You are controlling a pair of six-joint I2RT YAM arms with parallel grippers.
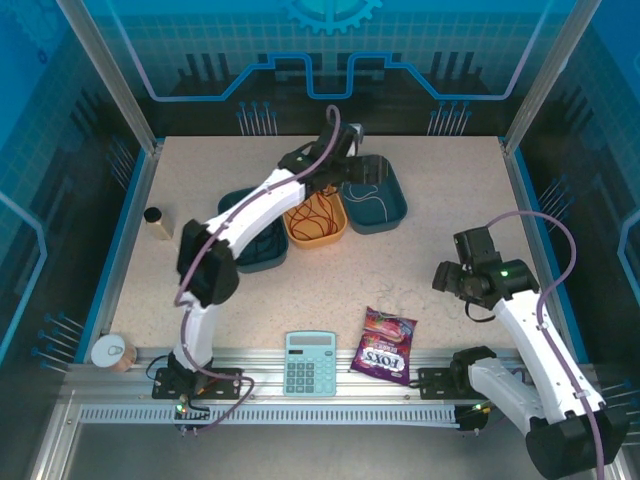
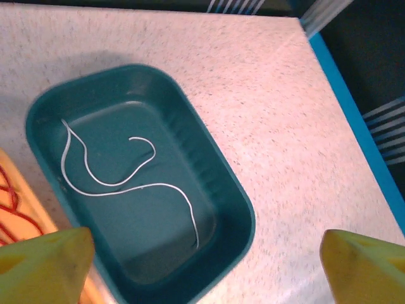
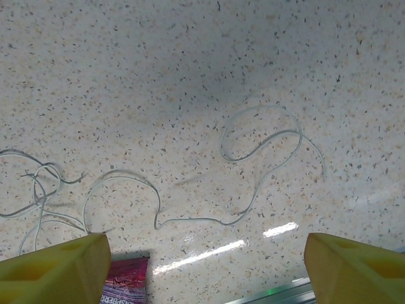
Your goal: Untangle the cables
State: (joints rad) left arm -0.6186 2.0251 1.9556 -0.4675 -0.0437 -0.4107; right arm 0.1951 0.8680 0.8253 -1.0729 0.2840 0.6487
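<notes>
a white cable (image 2: 145, 185) lies in loose curves on the floor of a teal tray (image 2: 247, 209), all of it inside the rim. the left wrist view shows every bend of it; in the top view it is only a faint line. just left of that tray, an orange tray (image 1: 315, 243) holds a red cable (image 1: 315, 215) in a coiled heap. the left gripper (image 2: 202, 269) hangs over the teal tray, its fingers (image 2: 44, 269) far apart and holding nothing.

a pale cable (image 3: 193, 219) lies on the table (image 3: 190, 63), in open loops at the right and crossing over itself at the left. the right wrist view shows this plainly, the top view hardly at all. the right gripper (image 3: 202, 269) hovers above it, spread wide and empty. a sweet bag (image 3: 126, 278) lies just beside the cable. in the top view a calculator (image 1: 310, 362) sits left of the bag, and a darker tray (image 1: 265, 255) lies left of the orange one, partly under the left arm.
</notes>
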